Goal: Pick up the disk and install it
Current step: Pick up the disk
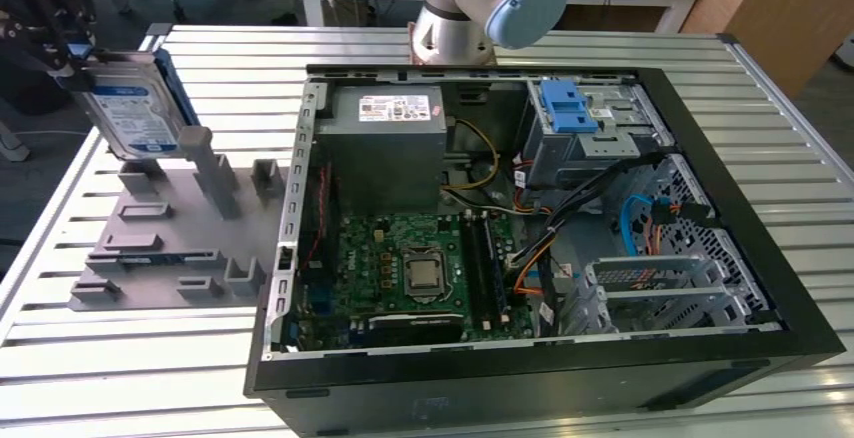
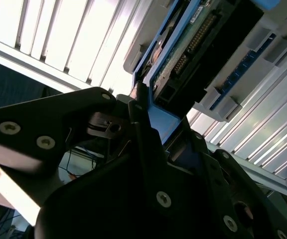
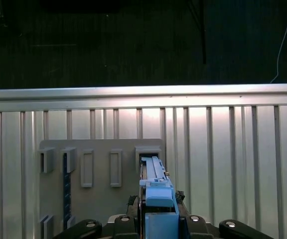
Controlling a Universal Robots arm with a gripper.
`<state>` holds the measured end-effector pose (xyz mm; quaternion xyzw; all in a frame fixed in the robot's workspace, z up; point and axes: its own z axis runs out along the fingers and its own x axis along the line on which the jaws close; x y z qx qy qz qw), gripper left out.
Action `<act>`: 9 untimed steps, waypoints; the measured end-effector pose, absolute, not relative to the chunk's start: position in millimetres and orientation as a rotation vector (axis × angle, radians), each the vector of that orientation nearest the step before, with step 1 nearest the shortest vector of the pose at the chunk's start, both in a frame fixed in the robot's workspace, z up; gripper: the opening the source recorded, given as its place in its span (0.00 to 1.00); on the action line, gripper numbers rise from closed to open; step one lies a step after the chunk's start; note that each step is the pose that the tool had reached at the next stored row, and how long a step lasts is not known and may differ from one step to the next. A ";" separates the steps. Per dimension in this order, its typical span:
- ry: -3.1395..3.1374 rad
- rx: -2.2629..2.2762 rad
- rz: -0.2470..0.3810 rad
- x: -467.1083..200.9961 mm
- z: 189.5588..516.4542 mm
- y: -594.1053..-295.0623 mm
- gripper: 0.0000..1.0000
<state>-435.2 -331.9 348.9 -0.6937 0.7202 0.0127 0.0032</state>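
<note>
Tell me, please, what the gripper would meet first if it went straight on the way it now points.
Probably the grey stand, directly beneath the disk the gripper holds; depth is unclear.

The disk (image 1: 131, 108) — silver, blue-and-white label, blue bracket — stands on edge, slightly tilted, clamped by the gripper (image 1: 70, 58) over the grey stand's (image 1: 160, 248) far corner, at the exterior view's left.

Top edge of disk (image 1: 134, 113) hidden by gripper (image 1: 74, 58); arm (image 1: 481, 3) cropped above.
</note>
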 end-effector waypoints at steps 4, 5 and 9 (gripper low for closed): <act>2.258 -2.175 0.040 -435.2 352.8 -331.9 0.36; 2.258 -2.175 0.040 -435.2 353.7 -331.9 0.36; 2.258 -2.175 0.040 -435.2 357.1 -331.8 0.36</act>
